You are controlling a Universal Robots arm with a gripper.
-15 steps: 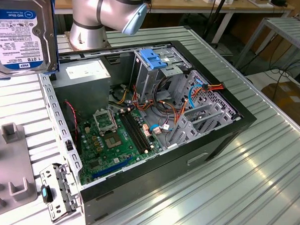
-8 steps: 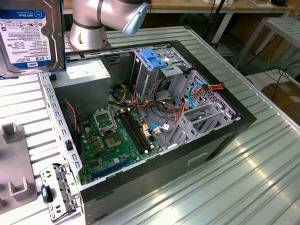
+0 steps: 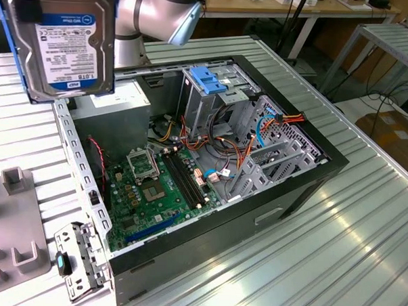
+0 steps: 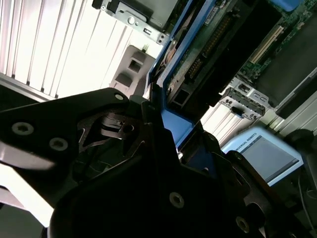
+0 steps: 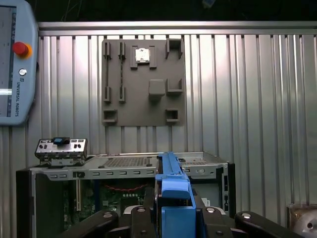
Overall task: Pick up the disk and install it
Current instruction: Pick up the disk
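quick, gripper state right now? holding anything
The gripper is closed, holding the disk by its blue side rails.

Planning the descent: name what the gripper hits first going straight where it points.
Probably the open computer case, near its grey box; the disk in the gripper would touch first. Depth unclear.

Ribbed metal table bears open computer case, grey fixture plate, small bracket.

Workshop: ribbed metal bench, opened computer.
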